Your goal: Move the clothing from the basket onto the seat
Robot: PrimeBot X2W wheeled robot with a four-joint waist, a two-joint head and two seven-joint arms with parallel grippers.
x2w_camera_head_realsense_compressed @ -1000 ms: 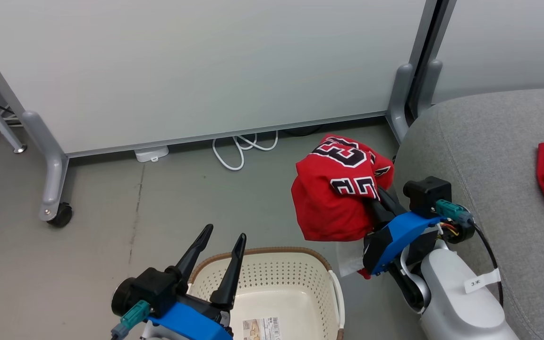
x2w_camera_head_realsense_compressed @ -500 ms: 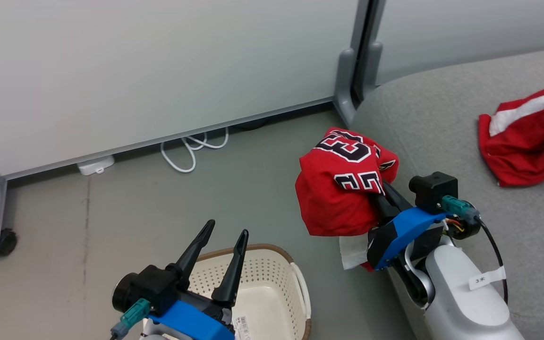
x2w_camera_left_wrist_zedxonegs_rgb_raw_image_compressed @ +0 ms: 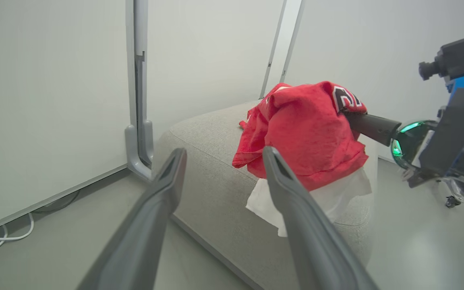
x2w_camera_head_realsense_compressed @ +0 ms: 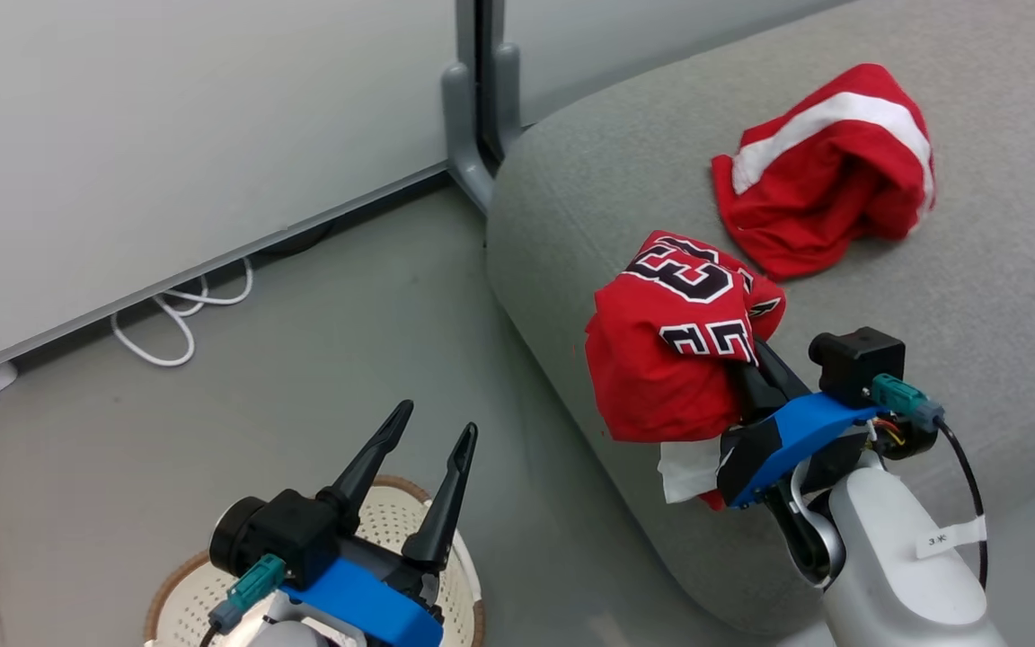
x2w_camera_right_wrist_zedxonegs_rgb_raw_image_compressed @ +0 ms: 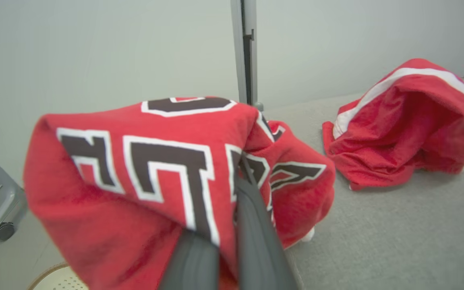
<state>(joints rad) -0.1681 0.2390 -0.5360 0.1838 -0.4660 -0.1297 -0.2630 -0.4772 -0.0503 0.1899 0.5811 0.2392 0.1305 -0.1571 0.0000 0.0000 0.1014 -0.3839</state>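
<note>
The number shirt (x2w_camera_head_realsense_compressed: pixel 675 359) hangs in the air, just over the round edge of the seat (x2w_camera_head_realsense_compressed: pixel 976 296). The right gripper (x2w_camera_head_realsense_compressed: pixel 751 382) is pressed tight on a fold of it. I think it holds a fold because the shirt is soft: pinch one bit and the rest comes along, drooping in a bunch around the fingers. A white flap (x2w_camera_head_realsense_compressed: pixel 684 467) dangles under it.

The stripe shirt (x2w_camera_head_realsense_compressed: pixel 827 171) lies crumpled on the seat, farther in and apart from the number shirt. That one looks done. The number shirt needs to go a little farther over the seat before it is let go, or it could slide off the edge.

The left gripper (x2w_camera_head_realsense_compressed: pixel 437 418) is spread wide and holds nothing. It sits above the basket (x2w_camera_head_realsense_compressed: pixel 176 593), which stands on the floor (x2w_camera_head_realsense_compressed: pixel 212 404), well apart from the seat.

The seat is big, grey and cloth-covered, with lots of room. The floor is smooth and grey. Pale walls (x2w_camera_head_realsense_compressed: pixel 167 135) stand behind, with a white cable (x2w_camera_head_realsense_compressed: pixel 176 314) looped at the bottom.
</note>
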